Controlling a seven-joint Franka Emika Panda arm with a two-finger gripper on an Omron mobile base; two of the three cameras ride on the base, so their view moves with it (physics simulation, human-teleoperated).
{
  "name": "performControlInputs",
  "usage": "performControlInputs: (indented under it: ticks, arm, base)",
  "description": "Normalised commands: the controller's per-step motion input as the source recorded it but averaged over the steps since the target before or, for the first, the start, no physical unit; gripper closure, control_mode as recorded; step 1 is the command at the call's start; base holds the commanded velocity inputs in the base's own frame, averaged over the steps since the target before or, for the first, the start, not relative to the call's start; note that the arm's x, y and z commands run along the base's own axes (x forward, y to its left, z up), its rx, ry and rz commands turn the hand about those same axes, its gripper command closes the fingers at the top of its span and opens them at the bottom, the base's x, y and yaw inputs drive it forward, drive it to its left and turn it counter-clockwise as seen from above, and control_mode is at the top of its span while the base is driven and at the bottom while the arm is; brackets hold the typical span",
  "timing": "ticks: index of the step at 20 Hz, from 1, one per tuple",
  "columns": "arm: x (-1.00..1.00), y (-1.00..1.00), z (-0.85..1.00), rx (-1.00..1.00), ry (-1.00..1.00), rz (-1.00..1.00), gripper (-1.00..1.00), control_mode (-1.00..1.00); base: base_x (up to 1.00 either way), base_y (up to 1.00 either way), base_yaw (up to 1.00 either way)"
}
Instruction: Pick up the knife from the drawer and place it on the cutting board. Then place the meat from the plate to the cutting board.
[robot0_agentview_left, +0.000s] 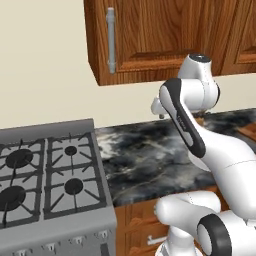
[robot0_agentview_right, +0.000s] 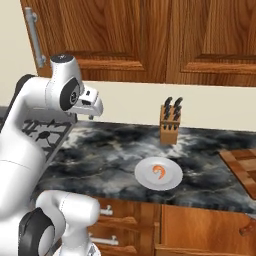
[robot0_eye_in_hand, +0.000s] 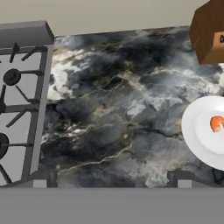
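My gripper (robot0_eye_in_hand: 113, 178) hangs open and empty above the dark marble counter, between the stove and the plate. It also shows at the end of the raised arm (robot0_agentview_right: 91, 116). The round white plate (robot0_agentview_right: 159, 173) lies on the counter with the small curled orange meat (robot0_agentview_right: 159, 171) on it. In the hand view the plate (robot0_eye_in_hand: 197, 131) and the meat (robot0_eye_in_hand: 216, 123) sit at the right edge. The block-patterned cutting board (robot0_agentview_right: 242, 167) lies at the counter's far right. Below it the wide wooden drawer (robot0_agentview_right: 200, 227) seems pulled out. A reddish-brown end (robot0_agentview_right: 248, 228) at the frame edge may be the knife's handle.
A gas stove (robot0_agentview_left: 45, 175) takes up the counter's left end. A wooden knife block (robot0_agentview_right: 170, 125) with black handles stands against the wall behind the plate. Wooden wall cabinets (robot0_agentview_right: 150, 35) hang overhead. Narrower drawers with silver handles (robot0_agentview_right: 106, 212) sit under the counter.
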Motion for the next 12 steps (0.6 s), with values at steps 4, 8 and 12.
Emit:
performControlInputs:
  ticks: [4,8,12]
  arm:
    - [0.0,0.0,0.0,0.0,0.0,0.0,-1.0,1.0]
    - [0.0,0.0,0.0,0.0,0.0,0.0,-1.0,1.0]
    - [0.0,0.0,0.0,0.0,0.0,0.0,-1.0,1.0]
  base:
    - [0.29,-0.38,0.0]
    - [0.06,-0.35,-0.01]
    - [0.14,-0.13,-0.01]
